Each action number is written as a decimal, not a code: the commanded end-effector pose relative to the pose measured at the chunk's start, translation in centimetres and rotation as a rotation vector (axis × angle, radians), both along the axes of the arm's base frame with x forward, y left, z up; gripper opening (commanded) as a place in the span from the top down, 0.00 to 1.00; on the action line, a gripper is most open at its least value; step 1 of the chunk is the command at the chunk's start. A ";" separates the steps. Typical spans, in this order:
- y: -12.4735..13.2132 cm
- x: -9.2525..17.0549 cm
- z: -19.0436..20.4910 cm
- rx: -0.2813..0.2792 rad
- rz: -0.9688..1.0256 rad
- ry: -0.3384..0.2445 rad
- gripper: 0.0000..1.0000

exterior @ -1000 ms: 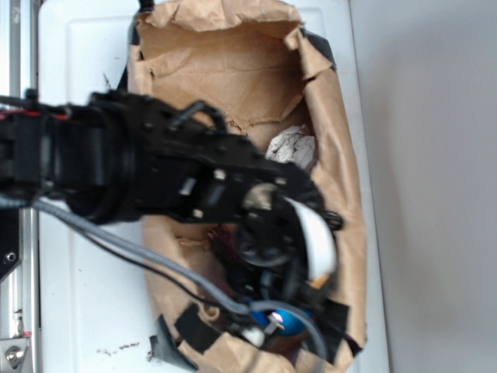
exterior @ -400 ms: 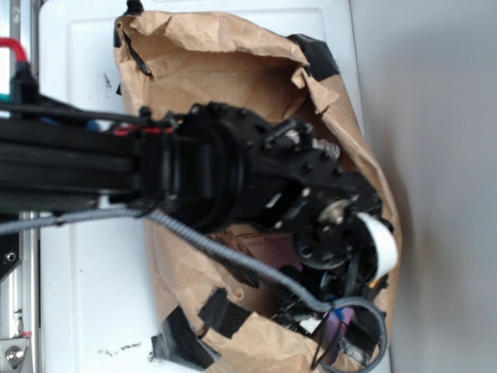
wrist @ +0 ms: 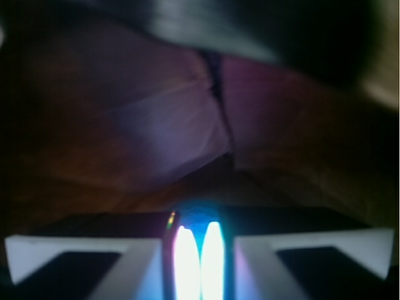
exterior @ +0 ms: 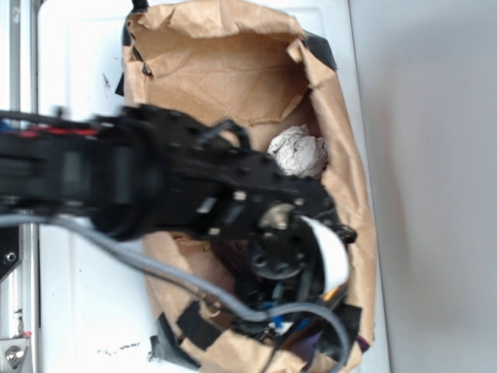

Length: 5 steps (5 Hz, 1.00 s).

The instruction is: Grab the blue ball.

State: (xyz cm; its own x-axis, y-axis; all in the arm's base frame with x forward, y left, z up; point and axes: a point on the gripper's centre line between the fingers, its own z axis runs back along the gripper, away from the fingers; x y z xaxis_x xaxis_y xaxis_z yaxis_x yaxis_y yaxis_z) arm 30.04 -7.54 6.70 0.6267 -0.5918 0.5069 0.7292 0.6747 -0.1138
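Pincer [wrist: 195,259] nearly closed and empty, inside brown paper bag [exterior: 342,179], white tabletop [exterior: 85,70].

We see only a blurred, blue-white glare between two pale claw fingers [wrist: 134,269].

The arm is a chunky matte-black robot arm [exterior: 155,183], blocky segments bolted together with small silver screw heads dotted over the wrist. There's a round black motor housing [exterior: 276,252] near the end and a curved white plastic band [exterior: 330,252] beside it. A grey braided cable [exterior: 147,264] loops underneath, plus a thin black wire. A bit of red shows on the far left.
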 end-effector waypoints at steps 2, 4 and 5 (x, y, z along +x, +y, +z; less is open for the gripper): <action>3.4 -1.2 6.4 -0.030 0.006 -0.102 1.00; 2.4 -0.3 2.1 0.038 -0.075 0.031 0.00; 1.5 -0.4 0.3 0.030 -0.135 0.092 0.00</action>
